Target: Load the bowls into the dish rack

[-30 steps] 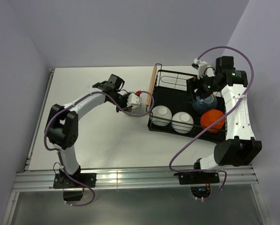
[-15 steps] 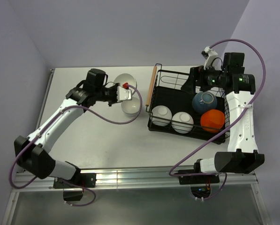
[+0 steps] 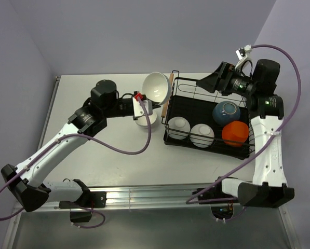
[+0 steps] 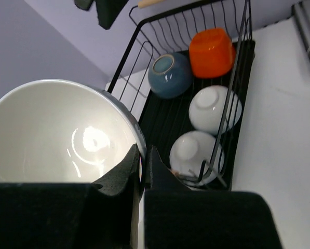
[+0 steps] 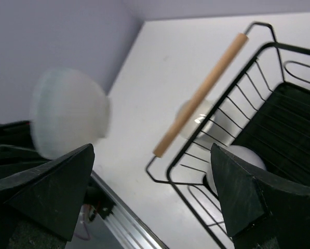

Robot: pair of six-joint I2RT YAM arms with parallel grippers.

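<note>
My left gripper [image 3: 148, 105] is shut on the rim of a white bowl [image 3: 156, 87] and holds it tilted in the air just left of the dish rack [image 3: 170, 139]. In the left wrist view the fingertips [image 4: 134, 155] pinch that bowl's [image 4: 61, 135] rim. A second white bowl [image 3: 143, 121] sits on the table below it. The rack holds two white bowls [image 3: 179, 126] [image 3: 202, 134], the blue bowl [image 3: 226, 112] and the orange bowl [image 3: 235, 133]. My right gripper [image 3: 204, 83] is open and empty above the rack's far end; it also shows in the right wrist view [image 5: 149, 192].
The rack's wooden handle [image 3: 168, 97] lies between the held bowl and the rack's inside. The rack's far left part holds nothing. A wall rises close behind the table, and a metal rail [image 3: 144, 196] runs along the near edge.
My left arm lifted a white bowl off the table and swung it right, towards the rack. My right gripper rose and drew back from the blue bowl.
</note>
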